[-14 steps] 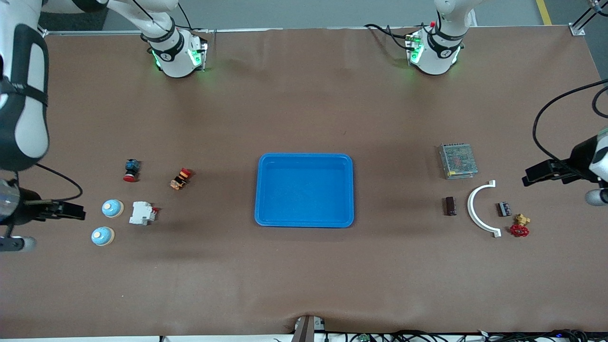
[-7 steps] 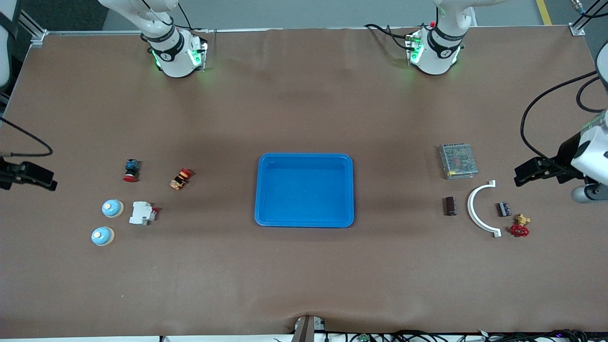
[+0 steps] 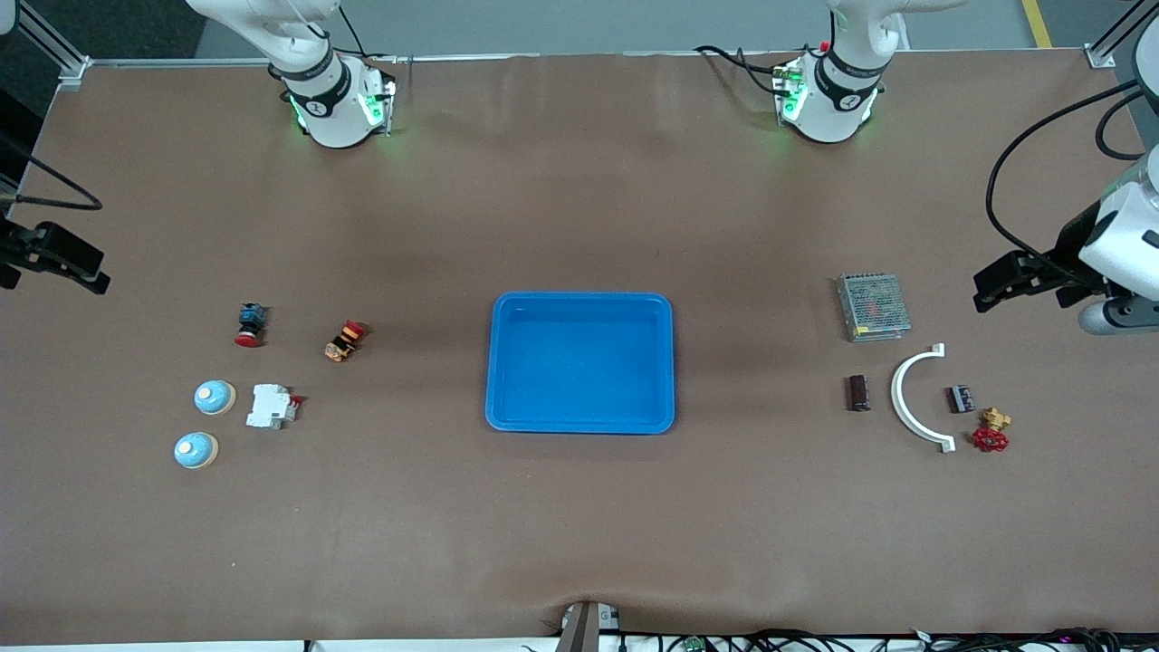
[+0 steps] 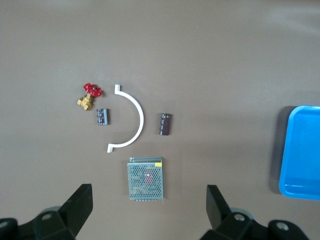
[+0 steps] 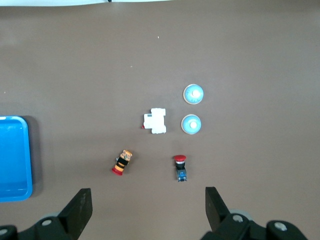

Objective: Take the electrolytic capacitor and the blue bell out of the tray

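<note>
The tray (image 3: pixel 580 362) sits empty mid-bench. The capacitor (image 3: pixel 857 393) lies at its 3 o'clock, long axis toward the bases, the metal power supply nearer the open left pincer (image 3: pixel 990 290); both bells (image 3: pixel 215 397) lie at its 9 o'clock, under the open right pincer (image 3: pixel 86 272).

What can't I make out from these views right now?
- Right tool: front view, cut off by the frame edge.
- Capacitor markings: too small in the front and left wrist views.
- Tray: partly cut by the edge in both wrist views.
- Blue bells: which one left the tray cannot be told.
</note>
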{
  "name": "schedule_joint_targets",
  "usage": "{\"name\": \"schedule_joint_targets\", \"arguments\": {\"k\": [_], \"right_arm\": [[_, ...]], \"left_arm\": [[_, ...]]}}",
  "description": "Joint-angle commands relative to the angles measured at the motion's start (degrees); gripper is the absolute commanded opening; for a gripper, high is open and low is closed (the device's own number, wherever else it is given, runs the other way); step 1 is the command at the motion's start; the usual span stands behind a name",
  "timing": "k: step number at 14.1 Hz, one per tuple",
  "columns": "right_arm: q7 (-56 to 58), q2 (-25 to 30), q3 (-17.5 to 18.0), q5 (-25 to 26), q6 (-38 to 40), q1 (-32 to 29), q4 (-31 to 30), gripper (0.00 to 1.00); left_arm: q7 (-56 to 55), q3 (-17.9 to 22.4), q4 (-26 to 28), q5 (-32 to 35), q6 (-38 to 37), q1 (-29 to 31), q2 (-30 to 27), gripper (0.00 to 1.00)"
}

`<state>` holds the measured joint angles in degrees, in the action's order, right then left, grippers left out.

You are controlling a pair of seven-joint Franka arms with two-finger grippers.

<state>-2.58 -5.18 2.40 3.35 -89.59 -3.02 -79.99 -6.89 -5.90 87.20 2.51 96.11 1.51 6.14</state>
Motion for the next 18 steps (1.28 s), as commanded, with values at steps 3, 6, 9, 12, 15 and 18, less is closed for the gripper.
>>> {"name": "schedule_joint_targets", "arguments": {"k": [3,6,9,12,15,18], "right_arm": [[-1.0,5.4,-0.1,0.5,-1.2,0.0,-5.5,1.0],[-1.0,6.2,0.0,0.2,-1.7,0.0,-5.1,1.0],[-1.0,6.7,0.0,0.1,-4.3,0.1,-5.2,1.0],[-0.6,7.1,0.2,0.2,-6.1,0.3,-4.9,1.0],[-0.4,7.7,0.3,0.1,-6.5,0.4,-4.4,1.0],[-0.5,7.8,0.3,0.0,-6.9,0.4,-4.1,1.0]], "left_arm": [[0.7,0.7,2.5,-3.3,0.7,0.6,-3.0,1.0],[0.8,0.7,-0.2,-3.4,0.7,1.3,-2.4,1.0],[0.9,0.7,-0.5,-3.4,0.7,1.2,-2.1,1.0],[0.6,0.4,-0.8,-3.0,0.5,1.0,-2.6,1.0],[1.1,0.4,-1.0,-2.4,0.0,1.0,-2.6,1.0],[3.6,0.4,-0.8,-2.6,-0.7,1.2,-3.0,1.0]]}}
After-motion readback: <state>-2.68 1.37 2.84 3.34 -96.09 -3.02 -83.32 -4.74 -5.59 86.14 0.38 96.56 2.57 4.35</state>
